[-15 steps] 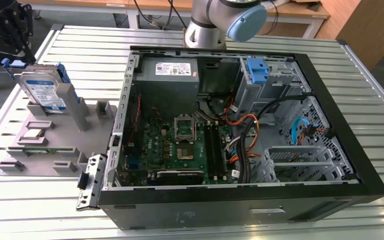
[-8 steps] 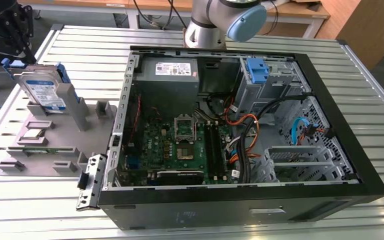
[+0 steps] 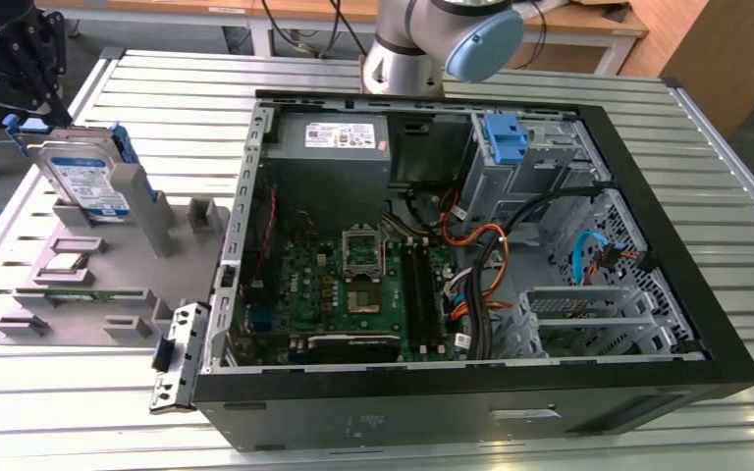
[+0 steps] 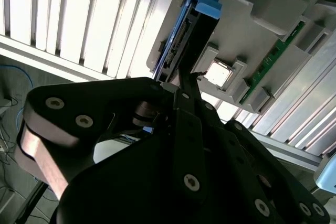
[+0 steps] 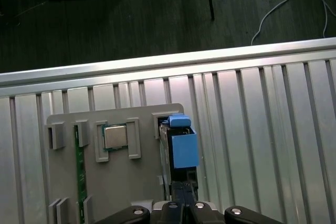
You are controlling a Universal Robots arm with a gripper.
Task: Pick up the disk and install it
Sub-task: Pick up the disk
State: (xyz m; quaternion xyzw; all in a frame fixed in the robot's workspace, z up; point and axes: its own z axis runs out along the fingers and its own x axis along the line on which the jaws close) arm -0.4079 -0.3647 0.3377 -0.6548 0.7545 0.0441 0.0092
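The disk (image 3: 89, 182) stands on edge in a slot of the grey holder plate (image 3: 115, 285), at the exterior view's left; it is silver, with a blue-and-white label and a blue bracket. In both wrist views I see it edge-on (image 5: 181, 148) (image 4: 178, 40). My black gripper (image 3: 39, 116) hangs right over its upper end. Its fingers look pressed together, tips (image 5: 182, 184) (image 4: 191, 77) at the disk's end. They do not pinch the disk's edge.
The open computer case (image 3: 482, 383) fills the middle, with a grey power supply (image 3: 331, 137), a motherboard (image 3: 350, 285), cables and a drive cage with a blue bracket (image 3: 502, 137). The holder also carries a processor chip (image 5: 115, 136) and a green memory stick (image 5: 80, 177).
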